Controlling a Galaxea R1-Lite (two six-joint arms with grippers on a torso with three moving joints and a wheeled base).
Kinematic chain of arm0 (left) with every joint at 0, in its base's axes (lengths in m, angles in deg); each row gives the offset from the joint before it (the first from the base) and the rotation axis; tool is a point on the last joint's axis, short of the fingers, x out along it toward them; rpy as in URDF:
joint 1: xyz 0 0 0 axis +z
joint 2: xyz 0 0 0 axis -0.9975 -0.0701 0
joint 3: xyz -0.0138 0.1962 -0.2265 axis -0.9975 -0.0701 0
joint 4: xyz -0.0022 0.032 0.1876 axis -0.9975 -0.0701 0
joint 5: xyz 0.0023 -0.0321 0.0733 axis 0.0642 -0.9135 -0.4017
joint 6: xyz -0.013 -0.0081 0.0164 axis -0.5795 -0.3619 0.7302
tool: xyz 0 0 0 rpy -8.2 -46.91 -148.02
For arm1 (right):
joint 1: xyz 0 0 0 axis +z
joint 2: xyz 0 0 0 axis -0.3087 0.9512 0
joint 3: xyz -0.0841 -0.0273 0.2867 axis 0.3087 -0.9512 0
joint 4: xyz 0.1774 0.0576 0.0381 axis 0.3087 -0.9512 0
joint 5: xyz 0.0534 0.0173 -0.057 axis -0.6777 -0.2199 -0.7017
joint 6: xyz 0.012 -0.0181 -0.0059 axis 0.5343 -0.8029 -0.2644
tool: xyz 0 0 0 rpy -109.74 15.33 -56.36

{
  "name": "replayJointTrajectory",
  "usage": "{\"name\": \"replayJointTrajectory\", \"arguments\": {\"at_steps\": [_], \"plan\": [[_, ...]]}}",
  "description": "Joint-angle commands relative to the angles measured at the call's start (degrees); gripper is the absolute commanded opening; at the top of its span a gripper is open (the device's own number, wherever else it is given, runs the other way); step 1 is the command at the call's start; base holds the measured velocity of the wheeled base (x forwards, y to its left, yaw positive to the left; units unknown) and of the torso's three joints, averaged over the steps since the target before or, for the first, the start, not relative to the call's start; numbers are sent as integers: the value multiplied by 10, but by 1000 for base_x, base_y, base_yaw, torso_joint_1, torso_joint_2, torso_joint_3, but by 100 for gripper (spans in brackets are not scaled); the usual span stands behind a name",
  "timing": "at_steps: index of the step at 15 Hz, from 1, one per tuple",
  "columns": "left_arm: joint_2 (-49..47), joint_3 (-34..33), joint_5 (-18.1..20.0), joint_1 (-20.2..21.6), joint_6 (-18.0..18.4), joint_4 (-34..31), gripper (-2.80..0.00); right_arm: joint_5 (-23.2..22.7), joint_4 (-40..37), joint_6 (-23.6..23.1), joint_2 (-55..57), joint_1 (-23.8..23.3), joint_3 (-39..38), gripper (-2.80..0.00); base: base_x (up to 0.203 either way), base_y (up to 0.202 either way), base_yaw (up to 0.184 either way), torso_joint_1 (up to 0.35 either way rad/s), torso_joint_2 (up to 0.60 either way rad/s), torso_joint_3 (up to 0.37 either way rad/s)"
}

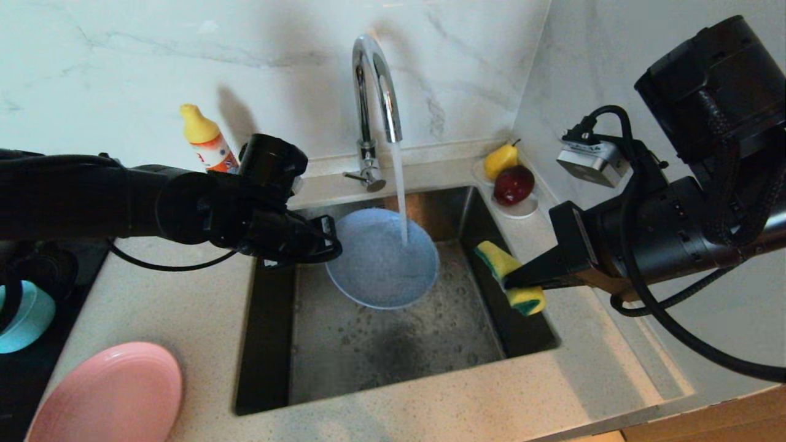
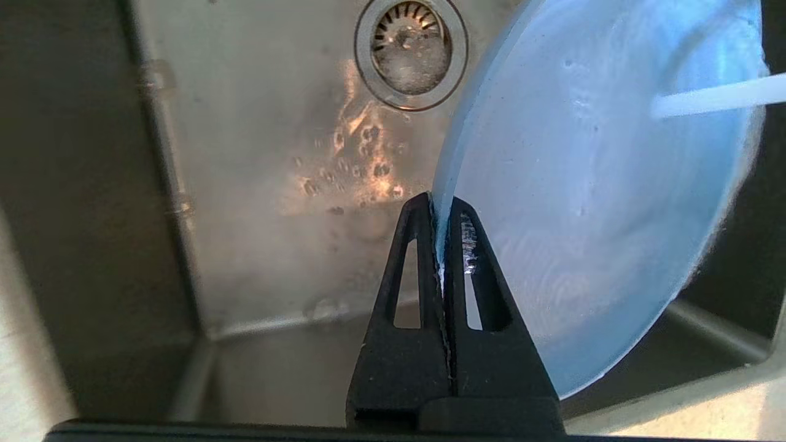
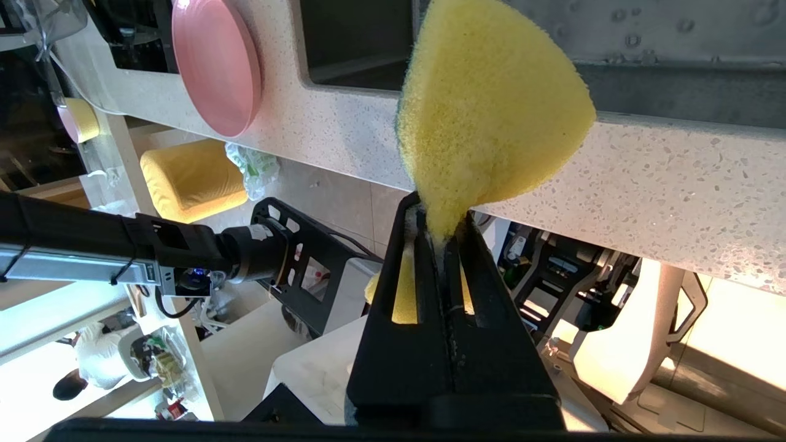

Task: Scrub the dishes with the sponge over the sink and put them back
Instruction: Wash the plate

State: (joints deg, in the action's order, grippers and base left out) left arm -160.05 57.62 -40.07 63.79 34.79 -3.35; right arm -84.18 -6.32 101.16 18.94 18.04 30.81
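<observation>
My left gripper (image 1: 328, 245) (image 2: 439, 205) is shut on the rim of the light-blue plate (image 1: 384, 258) (image 2: 589, 202), holding it tilted over the steel sink (image 1: 393, 344) (image 2: 258, 202). Water from the tap (image 1: 374, 92) runs onto the plate's face. At the sink's right side my right gripper (image 1: 513, 283) (image 3: 439, 224) is shut on the yellow sponge (image 1: 509, 276) (image 3: 485, 104), squeezing its middle, apart from the plate. The pink plate (image 1: 107, 396) (image 3: 215, 61) lies on the counter at the near left. A teal bowl (image 1: 21, 316) shows at the far left edge.
A yellow-capped soap bottle (image 1: 207, 140) stands behind the left arm. A white saucer (image 1: 522, 210) with a pear (image 1: 500, 159) and a red apple (image 1: 513, 184) sits in the back right corner. The drain strainer (image 2: 410, 52) lies in the sink floor.
</observation>
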Motion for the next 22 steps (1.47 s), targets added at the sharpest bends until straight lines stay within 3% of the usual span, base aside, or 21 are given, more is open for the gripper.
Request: {"name": "replayJointTrajectory", "arguments": {"at_steps": [1,6,9,15,21,22], "plan": [[-22,9,0,-10,-4,-1,-280,-1,-2,2,-1,1,0,-280,0,0,0,0,0,0],[-44,10,-1,-45,-15,0,-280,-1,-2,2,-2,0,-3,-280,0,0,0,0,0,0],[-57,17,-26,-59,-27,0,-280,-1,-3,2,-1,0,-3,-280,0,0,0,0,0,0],[-16,6,-50,-31,-22,-9,-280,-1,-4,2,-4,2,-3,-280,0,0,0,0,0,0],[76,-18,-77,44,69,-8,-280,-1,-3,2,-2,7,-3,-280,0,0,0,0,0,0],[86,-23,-104,49,94,-4,-280,-2,-3,2,-2,7,-3,-280,0,0,0,0,0,0]]}}
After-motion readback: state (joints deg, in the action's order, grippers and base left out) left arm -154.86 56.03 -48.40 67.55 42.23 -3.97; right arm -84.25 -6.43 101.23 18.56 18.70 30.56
